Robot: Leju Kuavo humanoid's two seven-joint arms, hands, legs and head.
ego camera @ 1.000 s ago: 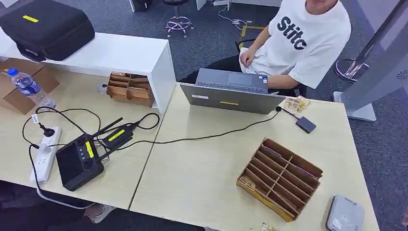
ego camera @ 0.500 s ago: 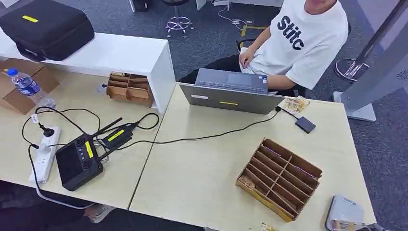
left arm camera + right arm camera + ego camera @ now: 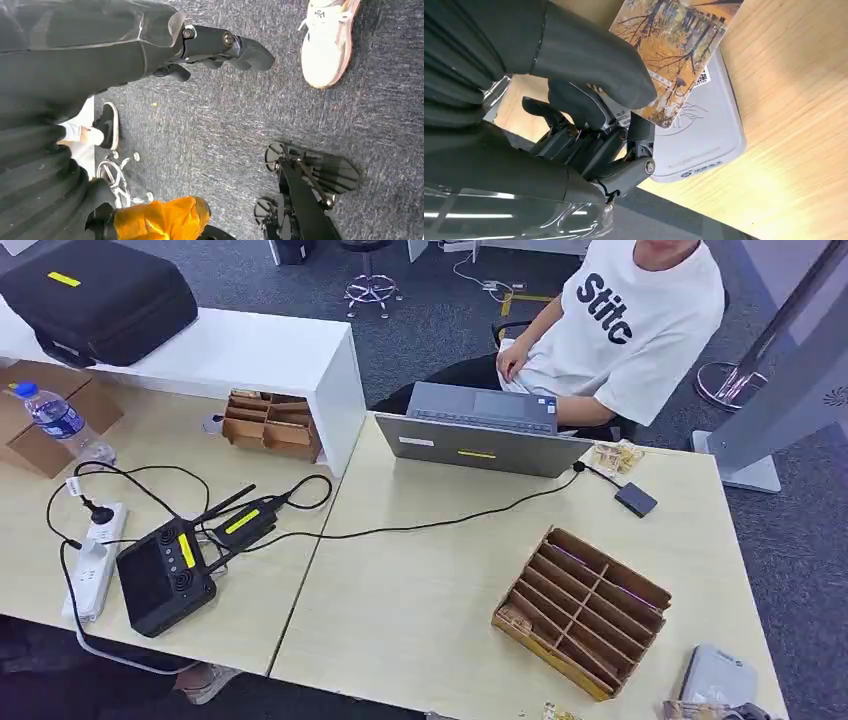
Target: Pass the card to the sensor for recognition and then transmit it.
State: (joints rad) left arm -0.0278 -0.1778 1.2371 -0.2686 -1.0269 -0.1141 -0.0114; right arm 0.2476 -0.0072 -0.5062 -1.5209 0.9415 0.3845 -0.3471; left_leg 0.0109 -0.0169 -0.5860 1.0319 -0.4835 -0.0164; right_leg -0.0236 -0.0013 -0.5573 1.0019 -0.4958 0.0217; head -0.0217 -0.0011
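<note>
A black case (image 3: 97, 295) is sitting on the white shelf (image 3: 240, 352) at the far left, with a water bottle (image 3: 58, 420) and a power strip (image 3: 92, 558) lying below it on the table (image 3: 400, 590). The left hand (image 3: 220, 47) is hanging over the grey carpet (image 3: 225, 125), fingers open and holding nothing. Midway, a laptop (image 3: 480, 430) is standing open before a seated person (image 3: 620, 330). Further right, a cardboard divider tray (image 3: 580, 610) is resting near the grey sensor (image 3: 704, 135). The right hand (image 3: 594, 95) is pinching the autumn-patterned card (image 3: 674, 45) under its thumb, holding it just over the sensor.
</note>
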